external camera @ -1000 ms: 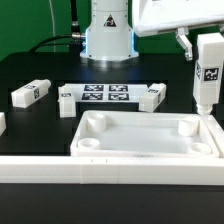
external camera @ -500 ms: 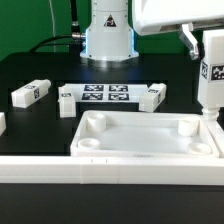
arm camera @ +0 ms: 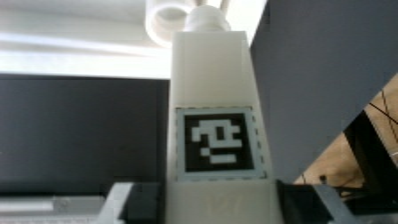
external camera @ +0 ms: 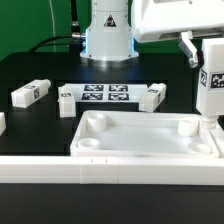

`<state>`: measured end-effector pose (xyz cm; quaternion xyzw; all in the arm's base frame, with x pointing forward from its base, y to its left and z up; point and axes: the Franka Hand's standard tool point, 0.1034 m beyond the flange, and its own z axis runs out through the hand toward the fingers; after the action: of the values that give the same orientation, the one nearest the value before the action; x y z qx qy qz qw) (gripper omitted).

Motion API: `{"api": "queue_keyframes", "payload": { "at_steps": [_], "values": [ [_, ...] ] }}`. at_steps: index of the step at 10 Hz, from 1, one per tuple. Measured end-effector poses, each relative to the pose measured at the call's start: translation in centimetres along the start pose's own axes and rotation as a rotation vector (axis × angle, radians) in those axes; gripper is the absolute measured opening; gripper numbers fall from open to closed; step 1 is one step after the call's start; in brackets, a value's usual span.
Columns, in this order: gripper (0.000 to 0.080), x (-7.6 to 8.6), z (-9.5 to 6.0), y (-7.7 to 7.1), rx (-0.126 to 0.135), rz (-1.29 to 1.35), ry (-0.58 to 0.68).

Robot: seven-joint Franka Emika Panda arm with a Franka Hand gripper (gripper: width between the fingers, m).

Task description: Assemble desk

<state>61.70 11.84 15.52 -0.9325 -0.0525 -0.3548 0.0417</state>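
Clamping an upright leg [external camera: 210, 90] in its jaws, the gripper [external camera: 208, 50] holds it directly below itself. The leg's lower end hangs close over a corner socket [external camera: 188, 127] of the rimmed desk board [external camera: 140, 150] underneath.

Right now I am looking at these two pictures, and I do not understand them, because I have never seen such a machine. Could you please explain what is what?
The machine is one robot arm that stands at the back of a black table. Its gripper is a hand with two fingers.

One picture comes from a camera off the arm and shows the whole scene. The other comes from a camera on the wrist and looks along the fingers.

On the table lie:
- a white rimmed tabletop with round corner sockets
- several loose leg blocks
- a flat marker board, which is not a furniture part

The gripper is shut on the held leg. This leg hangs upright over the tabletop's far corner, on the exterior view's right.
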Motion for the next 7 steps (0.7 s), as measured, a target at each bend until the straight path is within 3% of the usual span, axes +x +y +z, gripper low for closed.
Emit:
{"api": "queue_keyframes", "payload": {
  "at_steps": [1, 4, 7],
  "values": [
    [0.0291, -1.5, 0.7, -0.2, 0.008, -0.003, -0.065],
    [0.0291, -1.7, 1.2, 0.4, 0.005, -0.054, -0.076],
    [0.0291, -1.6, 1.8, 2.4, -0.014, -0.09, -0.085]
  ]
}}
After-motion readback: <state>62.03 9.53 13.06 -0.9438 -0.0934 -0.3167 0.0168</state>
